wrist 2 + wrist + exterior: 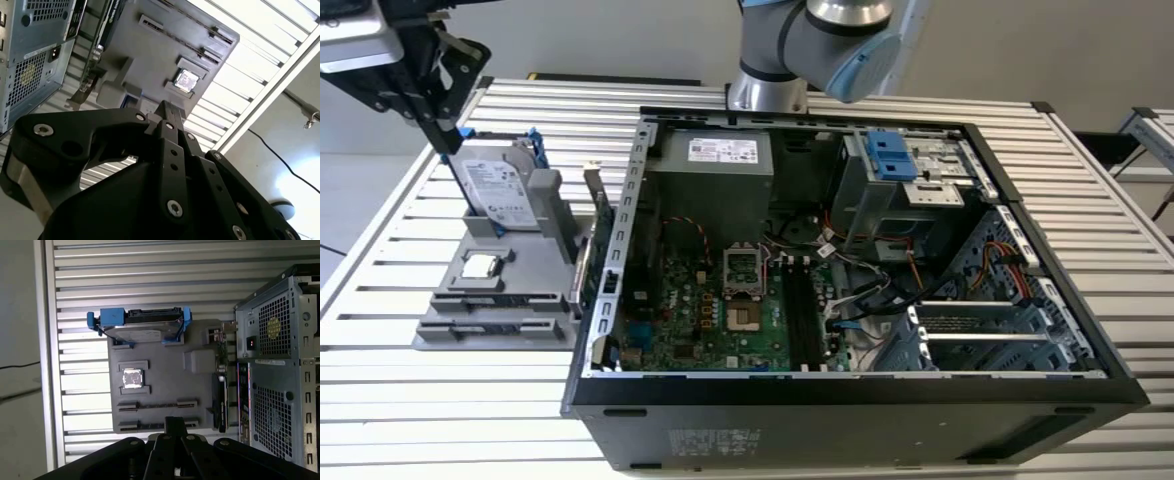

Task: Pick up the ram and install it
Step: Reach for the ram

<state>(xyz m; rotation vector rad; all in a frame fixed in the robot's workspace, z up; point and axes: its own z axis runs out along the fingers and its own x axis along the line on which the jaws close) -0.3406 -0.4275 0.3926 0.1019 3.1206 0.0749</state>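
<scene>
Black two-finger gripper hangs over the middle of the grey moulded parts tray in the exterior view. Its tips are high up in front of the silver boxy hard drive with blue clips that stands on that tray. A straight descent from here would, I judge, clear the drive's clip but reach nothing useful. Beside the tray lies the open black computer case, with long dark memory slots on its green motherboard. Loose cables near those slots could foul an insertion.

In the first wrist view the fingers are pressed together with nothing bluish-green between them, so the tool is clenched on nothing. The tray's long narrow slots hold the ram sticks. An upright expansion card stands at the tray's edge nearest the case; mistaking it for the ram is the likeliest error.

In the second wrist view the closed tips point at the tray near the square silver processor chip. Lowering while clenched would jam them against the tray.
</scene>
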